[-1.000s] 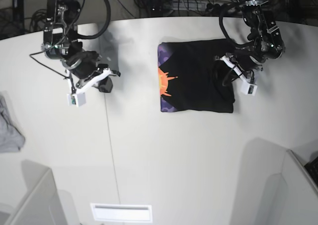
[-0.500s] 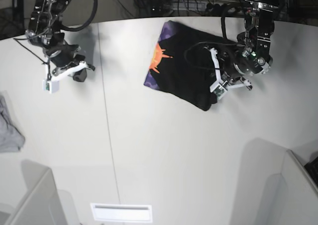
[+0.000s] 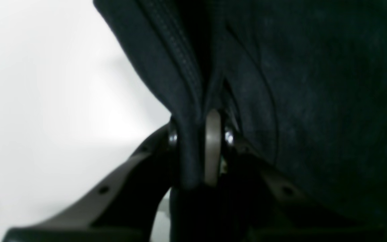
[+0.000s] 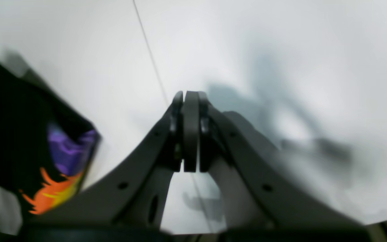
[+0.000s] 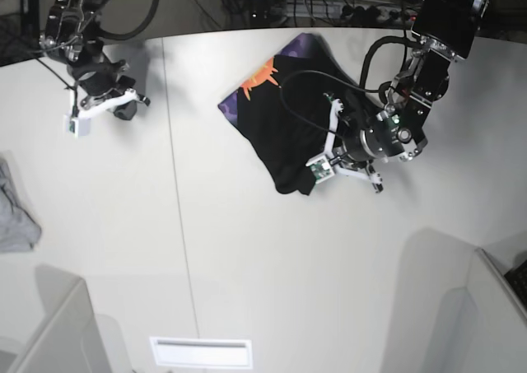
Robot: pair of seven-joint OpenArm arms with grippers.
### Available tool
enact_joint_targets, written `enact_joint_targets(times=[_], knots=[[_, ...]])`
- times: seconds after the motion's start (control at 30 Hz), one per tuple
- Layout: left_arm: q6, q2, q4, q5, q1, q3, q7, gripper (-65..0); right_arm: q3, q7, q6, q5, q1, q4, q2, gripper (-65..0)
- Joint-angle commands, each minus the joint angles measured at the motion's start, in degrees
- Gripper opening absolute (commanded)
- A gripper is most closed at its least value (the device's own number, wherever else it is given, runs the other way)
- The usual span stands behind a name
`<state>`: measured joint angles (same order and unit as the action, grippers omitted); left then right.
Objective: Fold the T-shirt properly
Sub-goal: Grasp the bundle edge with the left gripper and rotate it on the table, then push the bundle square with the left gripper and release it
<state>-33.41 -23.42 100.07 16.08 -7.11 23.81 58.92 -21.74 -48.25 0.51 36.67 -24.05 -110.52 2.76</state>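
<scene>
Base view has the black T-shirt folded on the white table, its edge pinched between the left gripper's nearly closed jaws; the right gripper is closed, empty

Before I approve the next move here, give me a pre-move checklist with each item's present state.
1. Left pincer closed on the black cotton T-shirt with orange and purple print: ok, fabric is pinched between its fingers.
2. Right pincer shut and off the fabric: ok.
3. T-shirt square to the thin dark seam line in the white table: not ok, it lies slanted.
4. Crumpled light-grey cloth away from the shirt: ok, at the far side of the table.
5. Layers under the left arm lying flat: cannot tell, the arm covers them.
</scene>
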Motion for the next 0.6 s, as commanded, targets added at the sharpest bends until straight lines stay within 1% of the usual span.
enact_joint_targets(times=[0.0,0.07,0.27,0.33,0.43,0.57], knots=[[-0.22,-0.36,0.46,0.41,-2.07,1.11,-1.03,-65.0,-1.52,1.0,0.41,0.39,-0.34,-1.17,-0.17,-65.0],[-0.22,-0.36,-0.95,0.41,-4.8,4.71,-1.03,-65.0,-3.45,0.82,0.41,0.3,-0.43,-1.44,-1.4,-65.0],[-0.48,-0.45,-5.79,0.32,-11.22,13.77,-1.38,-65.0,-4.86,0.91,0.41,0.3,-2.1,-1.44,-1.58,-65.0],[-1.98,-0.45,-6.4,0.32,-12.8,16.14,-1.38,-65.0,-4.86,1.0,0.41,0.3,-2.72,-1.44,-1.58,-65.0],[-5.05,-0.18,-6.58,0.32,-15.08,18.6,-1.38,-65.0,-5.38,1.0,0.41,0.3,-3.24,-1.44,-2.81,-65.0],[-5.58,-0.01,-6.58,0.32,-17.72,20.63,-1.38,-65.0,-7.58,1.0,0.41,0.3,-3.42,-1.44,-5.18,-65.0]])
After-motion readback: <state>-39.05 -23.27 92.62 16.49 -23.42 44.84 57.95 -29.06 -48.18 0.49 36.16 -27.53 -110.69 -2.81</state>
